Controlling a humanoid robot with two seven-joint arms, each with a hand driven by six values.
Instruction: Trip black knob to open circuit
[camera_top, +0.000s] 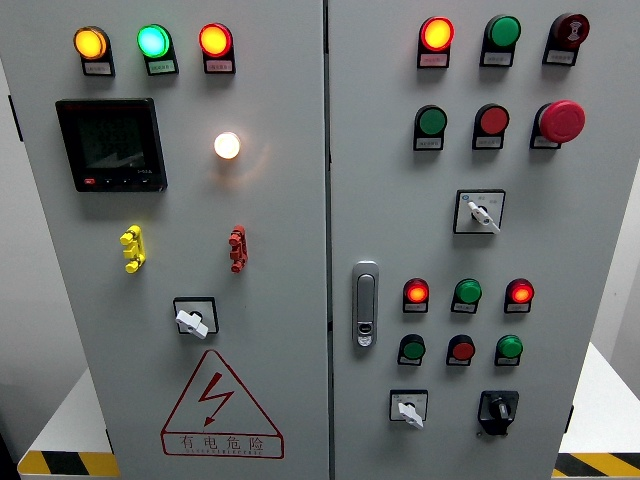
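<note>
Head view is showing a grey cabinet (300, 420) with two doors and no robot hand or fingers in sight, so their state cannot be told and places cannot be given relative to them. The black knob (497, 409) is sitting at the lower right of the right door, on a black plate, its pointer aiming downward. Just left of it a white knob (409, 411) is pointing down-right. Two more white knobs are showing: one higher on the right door (481, 213), one on the left door (192, 321). Three lamps are glowing along the left door's top, orange (90, 43), green (153, 41) and red (215, 40). A red mushroom button (562, 121) is standing out at upper right. A door handle (366, 303) is sitting by the seam.
</note>
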